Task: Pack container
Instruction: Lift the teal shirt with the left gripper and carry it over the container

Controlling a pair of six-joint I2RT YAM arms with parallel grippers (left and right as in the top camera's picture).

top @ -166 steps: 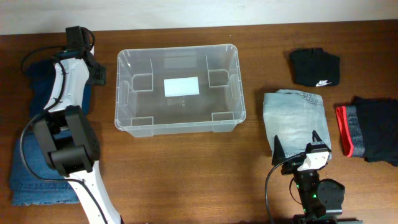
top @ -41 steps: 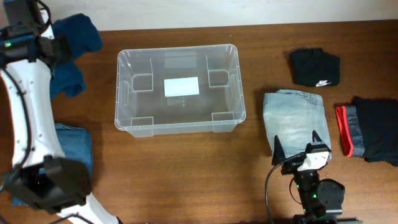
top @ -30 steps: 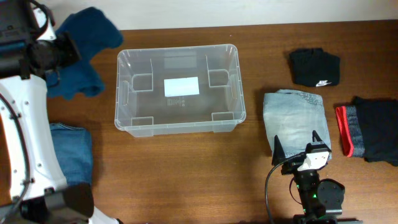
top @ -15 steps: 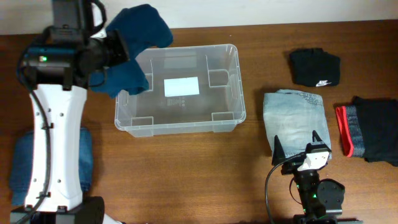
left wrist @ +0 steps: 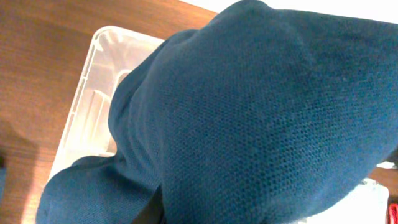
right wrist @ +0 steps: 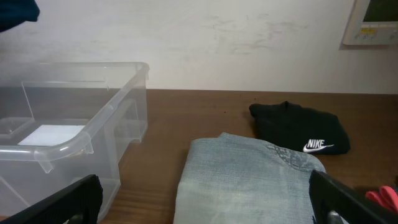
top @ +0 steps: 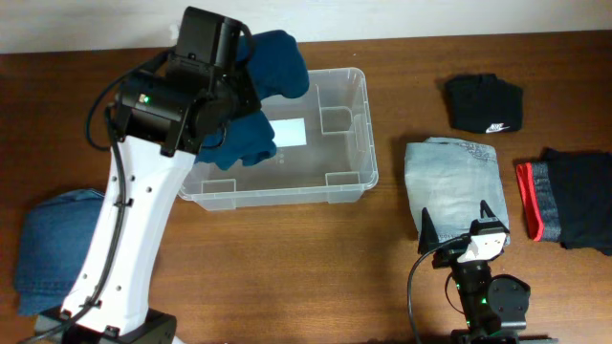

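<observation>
Brown wooden bench (top: 287,268) under a pale wall, and we start at the far left, where folded blue jeans (top: 48,239) lie near the front edge. Next along, the white left arm (top: 134,220) reaches over the bin, its left gripper (top: 241,94) clamped close on a dark blue knit sweater (top: 273,72). Its fingers are buried in cloth, and from the wrist the knit fills over half the view. That sweater hangs over the left rear part of the container (top: 368,143), the clear bin at the back middle of the bench, its white label (top: 295,132) half covered. Whether cloth touches the bin's floor, I cannot tell. Moving right: folded pale denim (top: 454,177), with the right gripper (top: 457,222) at its near edge, jaws spread wide, holding nothing. Behind sits a black Nike garment (top: 485,103), and far right a dark garment with a red edge (top: 574,196).
</observation>
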